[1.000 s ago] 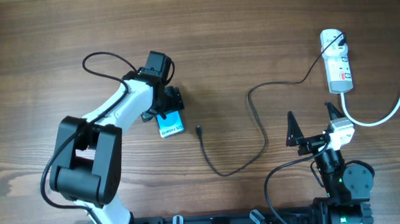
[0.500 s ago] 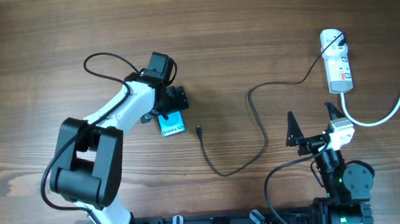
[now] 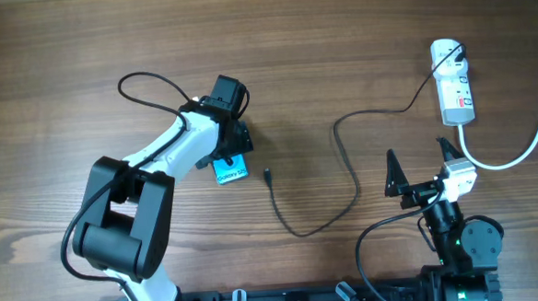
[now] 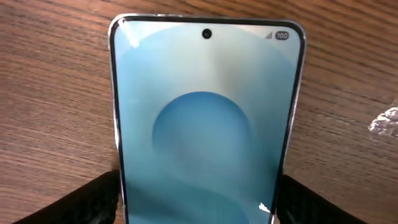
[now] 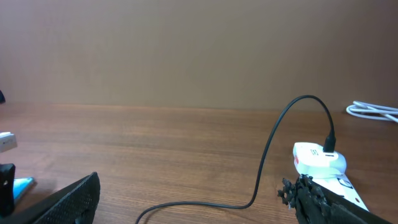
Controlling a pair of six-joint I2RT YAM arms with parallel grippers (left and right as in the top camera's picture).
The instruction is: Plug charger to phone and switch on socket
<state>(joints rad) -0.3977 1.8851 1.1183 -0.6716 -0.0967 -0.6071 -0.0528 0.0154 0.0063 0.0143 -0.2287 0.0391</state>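
The phone (image 3: 232, 169), with its cyan screen up, lies on the table left of centre. It fills the left wrist view (image 4: 205, 124). My left gripper (image 3: 233, 147) is shut on the phone, and its black fingers (image 4: 87, 202) press against both long edges. The charger, a thin black cable (image 3: 348, 165), runs from the socket (image 3: 454, 93) in a loop. Its plug tip (image 3: 267, 175) lies free just right of the phone. My right gripper (image 3: 420, 166) is open and empty, near the front edge, below the socket. The right wrist view shows the socket (image 5: 318, 158) and the cable (image 5: 266, 163).
A thick white cable (image 3: 518, 156) leaves the socket and curves off at the right edge; it also shows in the right wrist view (image 5: 373, 111). The left arm's own black cable (image 3: 146, 83) loops behind it. The table is brown wood (image 3: 337, 36).
My left gripper has shifted a little to the right and turned, and the phone has moved slightly with it. The right arm, the cable and the socket have not moved.
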